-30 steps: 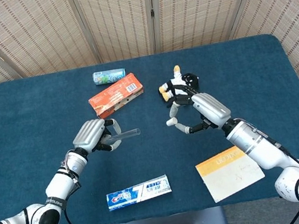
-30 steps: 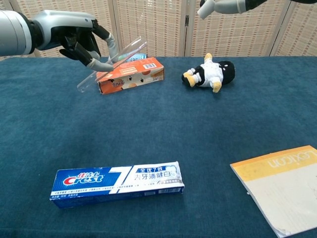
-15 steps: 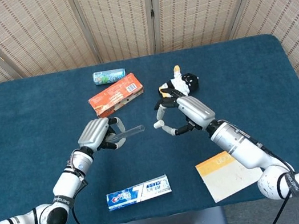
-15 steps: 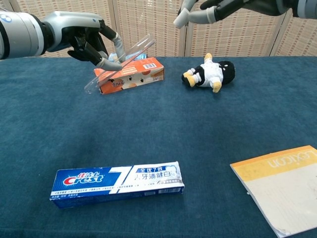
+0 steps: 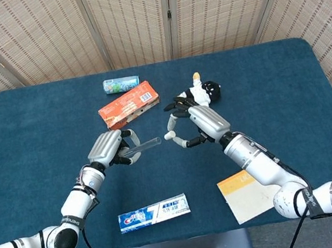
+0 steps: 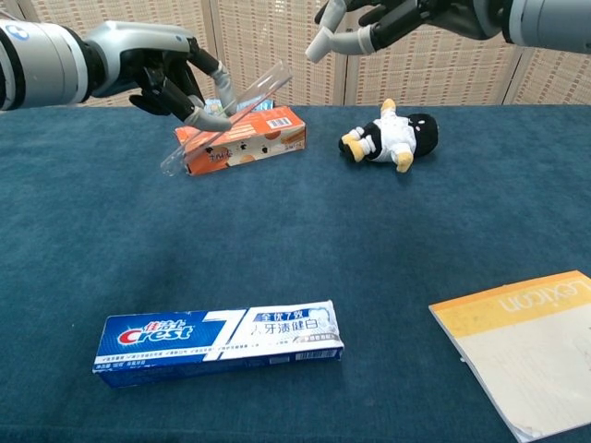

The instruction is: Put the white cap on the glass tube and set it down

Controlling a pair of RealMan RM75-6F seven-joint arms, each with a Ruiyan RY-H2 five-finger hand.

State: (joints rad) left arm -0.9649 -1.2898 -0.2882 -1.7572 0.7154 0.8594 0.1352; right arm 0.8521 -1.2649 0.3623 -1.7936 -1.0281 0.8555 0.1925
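Note:
My left hand (image 5: 111, 149) holds the clear glass tube (image 5: 145, 145) above the table, its open end pointing right. In the chest view the tube (image 6: 242, 97) slants up to the right from the left hand (image 6: 162, 78). My right hand (image 5: 195, 123) pinches the small white cap (image 5: 169, 135) between thumb and a finger, its other fingers spread. The cap (image 6: 318, 44) hangs just right of the tube's open end with a small gap between them. The right hand (image 6: 402, 17) reaches in from the upper right of that view.
An orange box (image 5: 128, 105) and a can (image 5: 121, 84) lie behind the hands. A black-and-white plush toy (image 5: 204, 91) lies behind the right hand. A Crest toothpaste box (image 5: 154, 213) and an orange-white booklet (image 5: 254, 188) sit near the blue table's (image 5: 37, 121) front edge.
My right hand has carried the cap leftward, closing most of the gap to the tube's open end. The left hand has shifted the tube slightly right.

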